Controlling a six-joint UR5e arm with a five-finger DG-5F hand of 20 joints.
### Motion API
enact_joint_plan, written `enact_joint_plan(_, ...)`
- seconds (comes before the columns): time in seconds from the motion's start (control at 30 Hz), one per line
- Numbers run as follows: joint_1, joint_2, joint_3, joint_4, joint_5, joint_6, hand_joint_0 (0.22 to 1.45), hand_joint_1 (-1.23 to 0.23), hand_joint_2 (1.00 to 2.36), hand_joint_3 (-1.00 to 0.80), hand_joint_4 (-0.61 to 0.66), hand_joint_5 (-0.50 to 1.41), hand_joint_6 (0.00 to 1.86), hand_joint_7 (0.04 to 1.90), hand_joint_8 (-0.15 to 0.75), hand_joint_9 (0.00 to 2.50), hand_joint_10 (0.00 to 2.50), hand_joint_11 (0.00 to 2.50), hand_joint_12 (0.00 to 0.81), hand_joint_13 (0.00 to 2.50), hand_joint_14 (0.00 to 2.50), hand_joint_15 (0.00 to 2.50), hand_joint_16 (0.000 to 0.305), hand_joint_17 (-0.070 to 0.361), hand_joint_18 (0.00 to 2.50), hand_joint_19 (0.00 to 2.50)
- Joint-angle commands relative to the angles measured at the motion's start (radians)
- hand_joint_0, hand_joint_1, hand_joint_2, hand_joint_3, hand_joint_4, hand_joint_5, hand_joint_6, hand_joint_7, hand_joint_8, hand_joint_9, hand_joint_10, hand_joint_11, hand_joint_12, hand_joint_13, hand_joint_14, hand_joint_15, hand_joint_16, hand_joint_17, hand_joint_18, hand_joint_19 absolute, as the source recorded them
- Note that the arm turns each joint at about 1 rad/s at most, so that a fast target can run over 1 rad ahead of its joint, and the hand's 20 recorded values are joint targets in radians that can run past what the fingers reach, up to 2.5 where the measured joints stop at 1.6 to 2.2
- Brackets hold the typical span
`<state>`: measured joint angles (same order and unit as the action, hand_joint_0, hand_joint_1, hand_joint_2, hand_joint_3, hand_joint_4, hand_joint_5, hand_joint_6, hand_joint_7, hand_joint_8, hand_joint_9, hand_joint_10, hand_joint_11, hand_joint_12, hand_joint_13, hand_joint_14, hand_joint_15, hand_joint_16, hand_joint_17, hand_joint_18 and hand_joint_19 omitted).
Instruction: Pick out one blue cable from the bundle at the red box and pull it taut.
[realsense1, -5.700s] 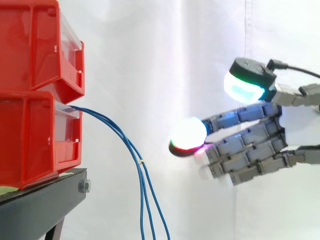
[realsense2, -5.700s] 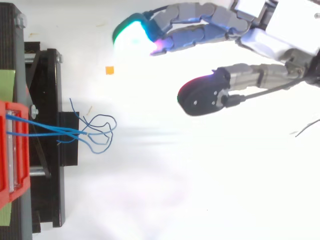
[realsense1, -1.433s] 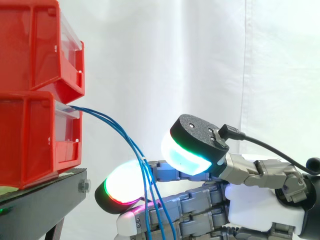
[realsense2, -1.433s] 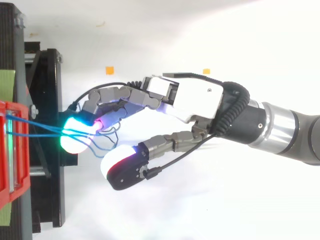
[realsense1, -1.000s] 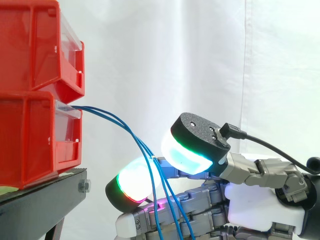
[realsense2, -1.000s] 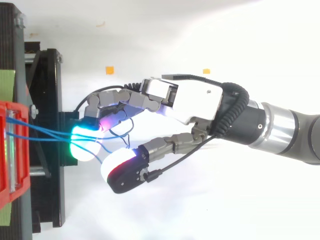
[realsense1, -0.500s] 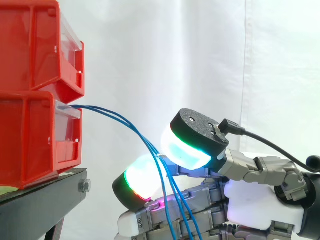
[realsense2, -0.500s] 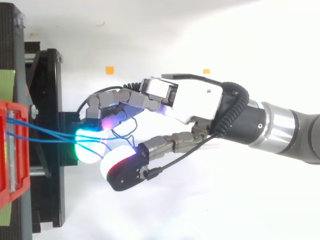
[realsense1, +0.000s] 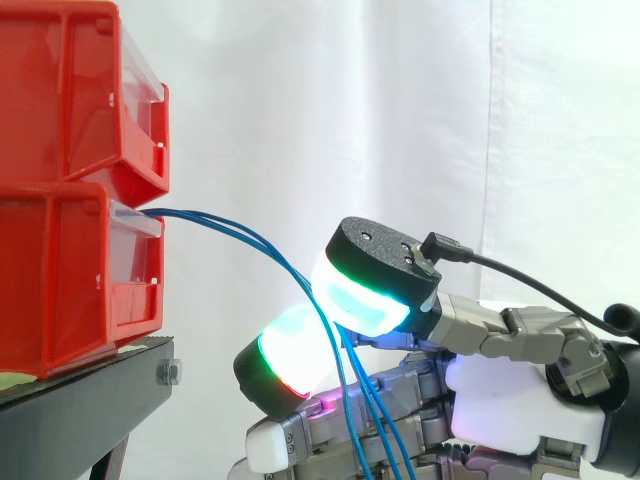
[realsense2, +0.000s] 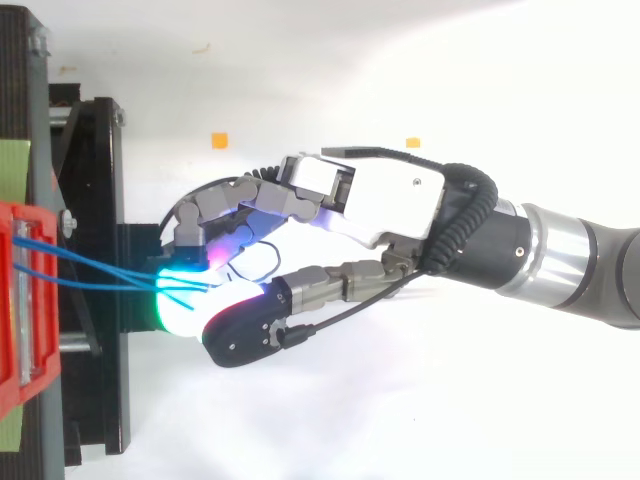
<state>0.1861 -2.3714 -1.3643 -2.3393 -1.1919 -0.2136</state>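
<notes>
The robot arm reaches in level from the right. Its hand (realsense2: 385, 200) lies on its side, fingers curled toward the stacked red boxes. The glowing thumb pad (realsense1: 365, 290) closes onto a green-lit finger pad (realsense1: 285, 355), pinching a few blue cables (realsense1: 230, 228) between them. The cables leave the front of the lower red box (realsense1: 60, 280), arc right and downward to the pads, then hang loosely past the fingers. The box sits on a black stand (realsense1: 90, 410).
</notes>
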Motion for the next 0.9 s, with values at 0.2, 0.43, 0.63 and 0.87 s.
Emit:
enact_joint_plan(0.2, 0.001, 0.001, 0.004, -0.002, 0.000, 0.000, 0.59, -0.61, 1.02, -0.21, 0.16, -0.14, 0.83, 1.13, 0.256, 0.88, 0.01, 0.32, 0.320, 0.69, 0.01, 0.16, 0.049, 0.111, 0.54, 0.41)
enact_joint_plan(0.43, 0.000, 0.000, 0.007, -0.002, 0.000, 0.000, 0.59, -0.65, 1.02, -0.18, 0.16, -0.15, 0.86, 1.11, 0.259, 0.88, 0.01, 0.33, 0.323, 0.70, 0.01, 0.16, 0.049, 0.111, 0.55, 0.41)
enact_joint_plan(0.63, -0.004, 0.001, 0.008, -0.009, -0.012, 0.008, 0.59, -0.65, 1.02, -0.19, 0.16, -0.15, 0.86, 1.11, 0.261, 0.89, 0.01, 0.34, 0.322, 0.70, 0.01, 0.16, 0.049, 0.111, 0.56, 0.41)
enact_joint_plan(0.87, -0.013, 0.001, 0.028, -0.058, -0.034, 0.036, 0.59, -0.65, 1.02, -0.19, 0.16, -0.15, 0.86, 1.10, 0.263, 0.89, 0.01, 0.35, 0.321, 0.70, 0.01, 0.17, 0.049, 0.111, 0.56, 0.42)
